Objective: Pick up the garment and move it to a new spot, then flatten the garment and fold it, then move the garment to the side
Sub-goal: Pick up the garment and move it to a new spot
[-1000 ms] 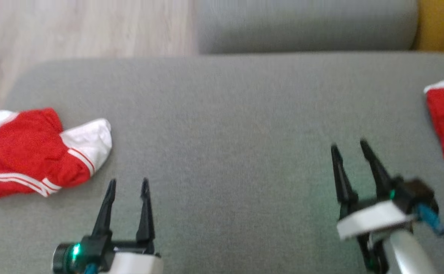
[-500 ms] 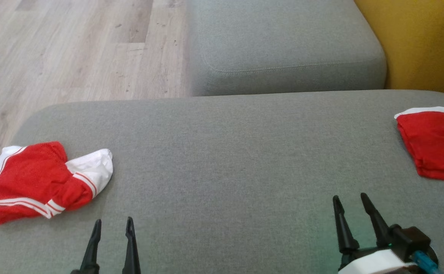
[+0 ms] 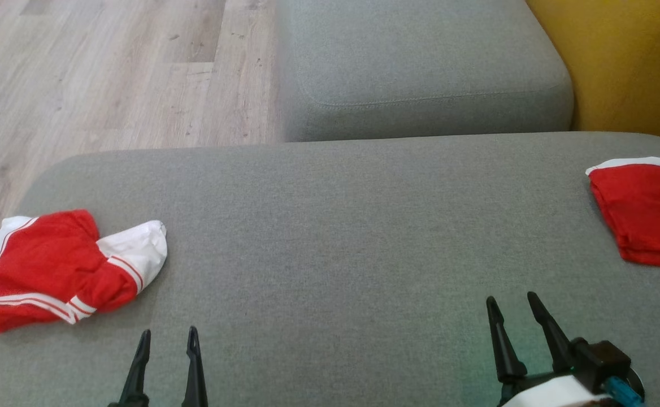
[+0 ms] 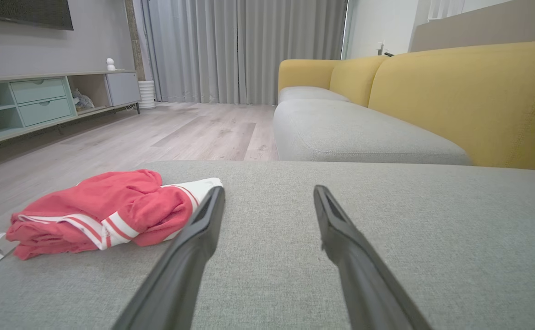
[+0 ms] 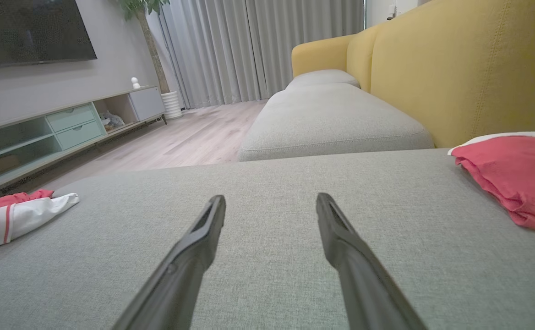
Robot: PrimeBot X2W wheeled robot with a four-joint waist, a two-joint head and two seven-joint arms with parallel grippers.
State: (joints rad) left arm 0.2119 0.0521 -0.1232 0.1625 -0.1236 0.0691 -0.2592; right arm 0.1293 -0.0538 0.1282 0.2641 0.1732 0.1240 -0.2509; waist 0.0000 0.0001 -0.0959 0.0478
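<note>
A crumpled red and white garment point(image 3: 53, 265) with white stripes lies at the left end of the grey seat cushion point(image 3: 330, 226); it also appears in the left wrist view point(image 4: 102, 211) and the right wrist view point(image 5: 15, 215). My left gripper point(image 3: 169, 332) is open and empty at the near edge, just right of that garment and apart from it point(image 4: 268, 190). My right gripper point(image 3: 511, 298) stands open and empty over bare cushion at the lower right point(image 5: 270, 198). A folded red garment point(image 3: 646, 209) with a white edge rests at the cushion's right end point(image 5: 515, 174).
A second grey cushion point(image 3: 420, 56) lies beyond the first, with the yellow backrest point(image 3: 618, 56) on the right. Wooden floor point(image 3: 109, 73) runs past the cushion's left and far edges. A low TV cabinet point(image 5: 43, 133) stands across the room.
The head camera tilted up, so the far cushion and floor came into view and both grippers sit lower in the picture. Both garments lie as before. Both grippers stay open.
</note>
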